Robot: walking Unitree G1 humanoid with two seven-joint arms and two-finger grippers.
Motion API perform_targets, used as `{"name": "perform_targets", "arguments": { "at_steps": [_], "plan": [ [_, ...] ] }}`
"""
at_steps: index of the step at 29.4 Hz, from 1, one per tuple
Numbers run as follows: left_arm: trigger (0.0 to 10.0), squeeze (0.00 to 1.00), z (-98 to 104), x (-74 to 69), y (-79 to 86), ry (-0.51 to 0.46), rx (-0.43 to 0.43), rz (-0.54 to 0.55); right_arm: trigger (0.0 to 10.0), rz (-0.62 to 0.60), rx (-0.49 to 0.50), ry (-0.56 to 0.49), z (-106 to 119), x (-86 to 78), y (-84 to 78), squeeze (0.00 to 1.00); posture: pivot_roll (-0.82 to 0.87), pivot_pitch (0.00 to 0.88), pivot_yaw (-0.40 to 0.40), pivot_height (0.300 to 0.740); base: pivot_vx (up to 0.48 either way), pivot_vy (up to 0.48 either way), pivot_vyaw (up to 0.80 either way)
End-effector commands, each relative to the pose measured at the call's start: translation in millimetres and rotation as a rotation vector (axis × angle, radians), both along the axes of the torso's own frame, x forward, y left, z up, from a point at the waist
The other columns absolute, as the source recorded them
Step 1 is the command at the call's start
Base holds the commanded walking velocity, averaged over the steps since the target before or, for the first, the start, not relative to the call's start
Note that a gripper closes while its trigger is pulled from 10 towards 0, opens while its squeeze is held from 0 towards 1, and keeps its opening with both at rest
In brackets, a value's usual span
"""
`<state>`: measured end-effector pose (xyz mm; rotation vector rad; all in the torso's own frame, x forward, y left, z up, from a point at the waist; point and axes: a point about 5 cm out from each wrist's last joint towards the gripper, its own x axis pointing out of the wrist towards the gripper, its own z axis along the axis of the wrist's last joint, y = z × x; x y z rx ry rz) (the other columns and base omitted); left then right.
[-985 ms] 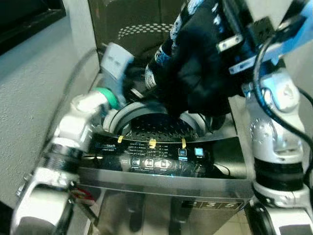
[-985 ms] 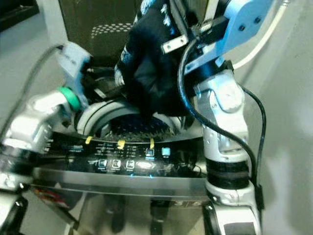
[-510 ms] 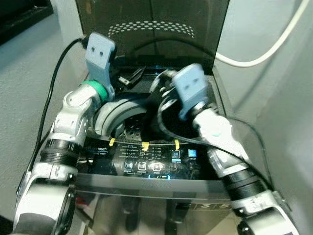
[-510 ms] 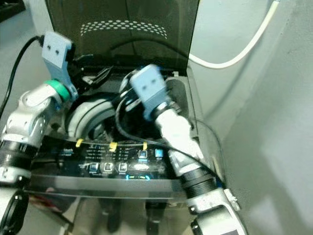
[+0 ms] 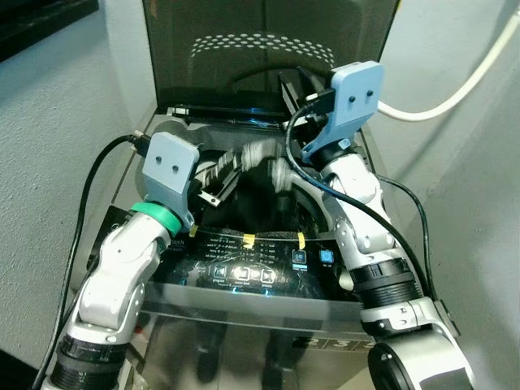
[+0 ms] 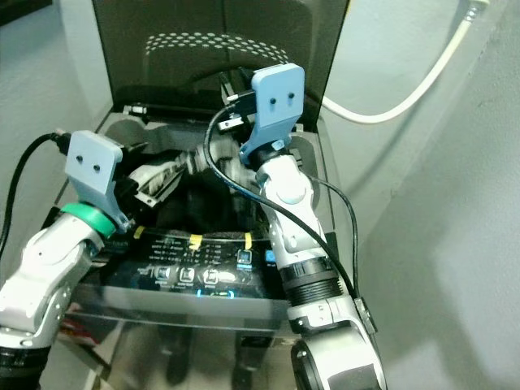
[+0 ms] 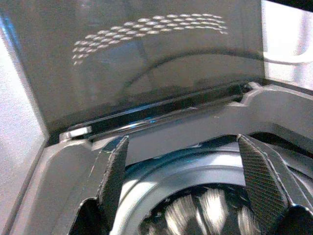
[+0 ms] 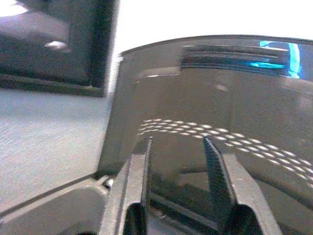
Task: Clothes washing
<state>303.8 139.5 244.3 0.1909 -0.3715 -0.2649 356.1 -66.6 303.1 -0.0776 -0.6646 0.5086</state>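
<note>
A dark garment with white markings (image 5: 253,156) is still dropping into the drum of the top-loading washing machine (image 5: 252,272), whose lid (image 5: 260,41) stands open. My left gripper (image 7: 182,139) is open just above the near left of the drum rim (image 7: 161,171), and the garment's white streaks (image 7: 195,215) show below its fingers. My right gripper (image 8: 178,140) is raised over the back of the drum and points at the lid. It is open, with nothing between its fingers (image 8: 213,166).
The lit control panel (image 6: 199,276) runs along the machine's front edge. A white hose (image 5: 455,89) hangs on the wall at the right. Grey walls close in on the left (image 5: 57,122) and right (image 6: 455,203) of the machine.
A second ago my right gripper held the garment above the drum. It went down into the drum, let go and rose empty toward the lid. The left arm drew back; the camera shifted.
</note>
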Motion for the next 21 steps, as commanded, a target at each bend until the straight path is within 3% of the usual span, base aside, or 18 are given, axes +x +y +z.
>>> {"name": "perform_targets", "arguments": {
  "at_steps": [1,3,4,6,11,12,13,15,16,18,19,20,21],
  "plan": [
    [10.0,0.0,0,-4.0,7.3,-0.018,-0.001,0.075,10.0,0.122,-0.177,0.005,-9,-3.6,8.1,1.0,0.16,0.0,-0.058,0.74,0.0,0.0,0.0],
    [10.0,0.0,2,-6.2,9.4,-0.026,0.008,0.103,10.0,0.237,-0.393,0.022,-28,-11.9,11.9,1.0,0.16,0.0,-0.063,0.74,0.0,0.0,0.0],
    [10.0,0.0,4,-5.7,11.1,-0.034,0.005,0.111,10.0,0.277,-0.502,0.04,-40,-16.9,7.3,0.0,0.17,0.0,-0.068,0.74,0.0,0.0,0.0],
    [10.0,0.0,11,-5.7,15.0,-0.042,-0.002,0.122,10.0,0.331,-0.659,0.078,-57,-26.9,-9.5,0.0,0.17,0.0,-0.065,0.74,0.0,0.0,0.0],
    [10.0,0.0,13,-6.1,17.0,-0.048,0.003,0.13,10.0,0.318,-0.637,0.081,-55,-28.1,-19.1,0.0,0.17,0.0,-0.068,0.74,0.0,0.0,0.0],
    [10.0,0.0,18,-5.2,18.4,-0.067,0.005,0.143,10.0,0.265,-0.518,0.069,-41,-26.7,-33.4,0.0,0.17,0.0,-0.071,0.74,0.0,0.0,0.0],
    [10.0,0.0,18,-5.2,18.4,-0.067,0.005,0.143,10.0,0.265,-0.518,0.069,-41,-26.7,-33.4,0.0,0.17,0.0,-0.071,0.74,0.0,0.0,0.0],
    [10.0,0.0,37,-0.4,20.6,-0.125,-0.014,0.157,10.0,0.062,-0.087,-0.024,6,-28.3,-77.5,0.0,0.17,0.0,-0.044,0.74,0.0,0.0,0.0],
    [10.0,0.0,44,1.0,21.1,-0.144,-0.023,0.156,10.0,0.008,0.053,-0.05,18,-32.1,-92.3,0.0,0.17,0.0,-0.039,0.74,0.0,0.0,0.0],
    [10.0,0.0,53,3.9,15.7,-0.165,-0.024,0.129,10.0,0.022,0.215,-0.066,24,-45.3,-105.6,0.0,0.16,0.0,-0.02,0.74,0.0,0.0,0.0],
    [10.0,0.0,53,3.9,15.7,-0.165,-0.024,0.129,10.0,0.022,0.215,-0.066,24,-45.3,-105.6,0.0,0.16,0.0,-0.02,0.74,0.0,0.0,0.0],
    [10.0,0.0,55,4.9,12.4,-0.17,-0.018,0.119,10.0,0.057,0.252,-0.061,23,-50.6,-107.8,0.0,0.16,0.0,-0.02,0.74,0.0,0.0,0.0],
    [10.0,0.0,58,5.8,9.0,-0.175,-0.016,0.101,10.0,0.167,0.31,-0.042,20,-60.8,-107.5,0.0,0.16,0.0,-0.008,0.74,0.0,0.0,0.0]
  ]
}}
